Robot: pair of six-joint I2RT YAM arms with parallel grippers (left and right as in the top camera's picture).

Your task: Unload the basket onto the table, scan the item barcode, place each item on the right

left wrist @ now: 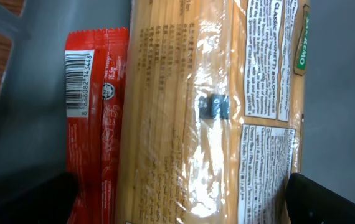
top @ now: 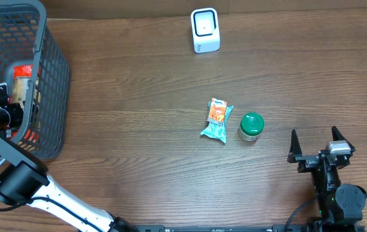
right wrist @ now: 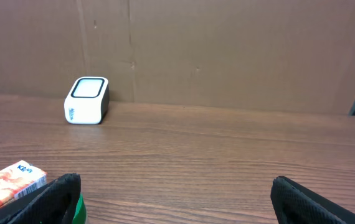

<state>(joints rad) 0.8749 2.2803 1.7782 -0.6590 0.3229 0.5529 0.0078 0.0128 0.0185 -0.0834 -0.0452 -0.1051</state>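
Observation:
My left gripper (left wrist: pixel 180 199) is down inside the dark mesh basket (top: pixel 51 77), open, with its fingers on either side of a clear pack of spaghetti (left wrist: pixel 215 112). A red packet (left wrist: pixel 93 124) lies against the pack's left side, and its white barcode faces the camera. The white barcode scanner (top: pixel 205 30) stands at the table's far edge, also seen as the scanner (right wrist: pixel 86 101) in the right wrist view. My right gripper (top: pixel 319 151) rests open at the near right with nothing between its fingers.
An orange and teal snack packet (top: pixel 217 120) and a green-lidded jar (top: pixel 251 126) lie mid-table, just ahead and left of the right gripper. The basket fills the far left corner. A brown cardboard wall (right wrist: pixel 227 50) backs the table.

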